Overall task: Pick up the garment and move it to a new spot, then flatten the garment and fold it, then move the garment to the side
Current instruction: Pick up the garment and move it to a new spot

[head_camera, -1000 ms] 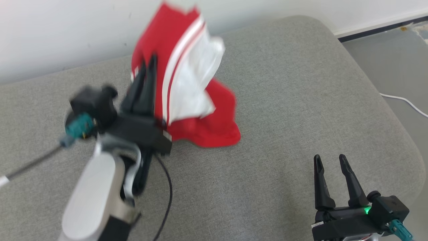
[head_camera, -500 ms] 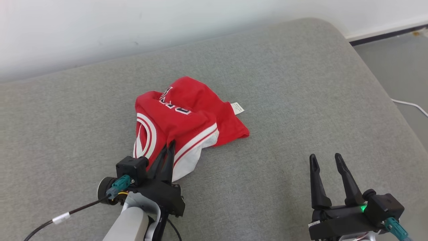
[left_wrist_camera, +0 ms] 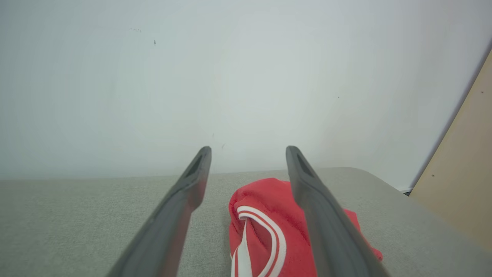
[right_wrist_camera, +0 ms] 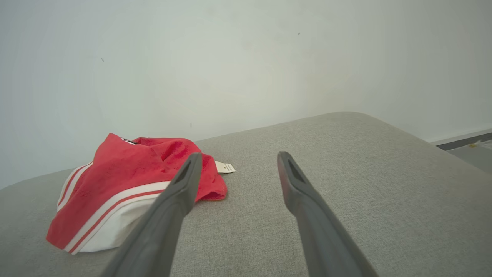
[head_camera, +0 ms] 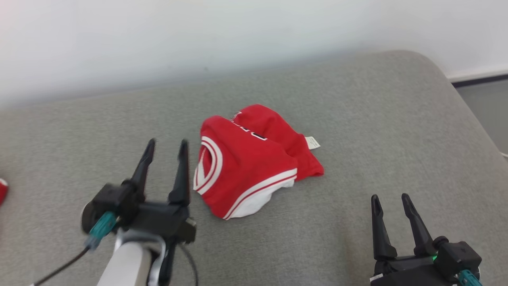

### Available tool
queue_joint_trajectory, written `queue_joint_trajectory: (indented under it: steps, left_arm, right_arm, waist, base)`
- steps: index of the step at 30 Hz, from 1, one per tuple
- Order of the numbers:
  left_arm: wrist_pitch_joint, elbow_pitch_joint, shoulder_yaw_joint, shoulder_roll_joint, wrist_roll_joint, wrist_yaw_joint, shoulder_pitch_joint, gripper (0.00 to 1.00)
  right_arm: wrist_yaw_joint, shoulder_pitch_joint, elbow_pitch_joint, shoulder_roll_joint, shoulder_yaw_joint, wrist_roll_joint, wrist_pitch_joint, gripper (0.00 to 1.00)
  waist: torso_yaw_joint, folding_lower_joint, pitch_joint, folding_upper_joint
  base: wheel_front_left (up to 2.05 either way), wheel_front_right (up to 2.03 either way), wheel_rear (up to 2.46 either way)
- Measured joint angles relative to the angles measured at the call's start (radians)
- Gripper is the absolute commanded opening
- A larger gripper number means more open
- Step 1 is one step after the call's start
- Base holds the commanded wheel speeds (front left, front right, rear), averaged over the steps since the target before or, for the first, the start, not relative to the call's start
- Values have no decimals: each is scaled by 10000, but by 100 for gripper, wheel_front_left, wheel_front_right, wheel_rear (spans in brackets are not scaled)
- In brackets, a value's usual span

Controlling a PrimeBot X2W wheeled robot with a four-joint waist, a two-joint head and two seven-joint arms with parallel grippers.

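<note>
left end effector [head_camera: 167, 142]: spread, empty, just beside red jersey [head_camera: 246, 163] | right end effector [head_camera: 389, 196]: spread, empty, well apart | red jersey: bunched mid grey cushion [head_camera: 357, 119], touching neither | read: apparently at new spot; flattening not yet begun

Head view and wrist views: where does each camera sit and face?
Head view: on the head, looking down at the red garment on the grey cushion; left gripper and right gripper show.
Left wrist view: on that wrist, along its open fingers toward garment and wall.
Right wrist view: on that wrist, along its fingers; garment at that view's left.
All share the garment.
</note>
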Motion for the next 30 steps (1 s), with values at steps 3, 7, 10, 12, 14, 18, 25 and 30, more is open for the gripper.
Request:
queue_joint_trajectory:
  steps: [3,7,10,12,14,18,25,30]
  left_arm:
    - [2,-510,468,151,441,4,715,100]
    - [2,-1055,1014,368,1070,2,1522,100]
    - [2,-1561,1452,305,1306,-84,2122,100]
    - [0,-1850,1695,293,1661,-148,2527,100]
    - [2,-2080,1956,263,1875,-174,2894,100]
    - [2,-2564,2299,52,2370,-184,3555,100]
    - [2,-2600,2727,-293,2713,-174,4308,100]
    - [2,-2391,2840,-378,2857,-130,4490,100]
  right_arm:
    - [0,87,-8,-2,-4,-21,0,100]
    - [0,145,-31,4,-27,-36,0,100]
    - [0,276,-29,0,-73,-46,-2,100]
    - [0,291,-38,-2,-71,-48,0,100]
    - [0,301,-48,4,-50,-48,0,100]
    - [0,353,-50,-2,-52,-46,0,100]
    - [0,456,19,2,-17,-96,0,100]
    - [0,490,163,2,-6,-119,0,100]
  waist:
    - [259,0,-170,0]
    - [592,0,-377,0]
    - [835,-1,-504,0]
    - [987,-1,-574,0]
    - [1119,-1,-633,0]
    - [1322,-1,-716,0]
    - [1450,-1,-774,1]
    - [1435,0,-794,1]
  base:
    - [0,0,0]
    - [0,0,0]
    - [0,0,0]
    - [0,0,0]
    - [0,0,0]
    - [0,0,0]
    - [0,0,0]
    - [0,0,0]
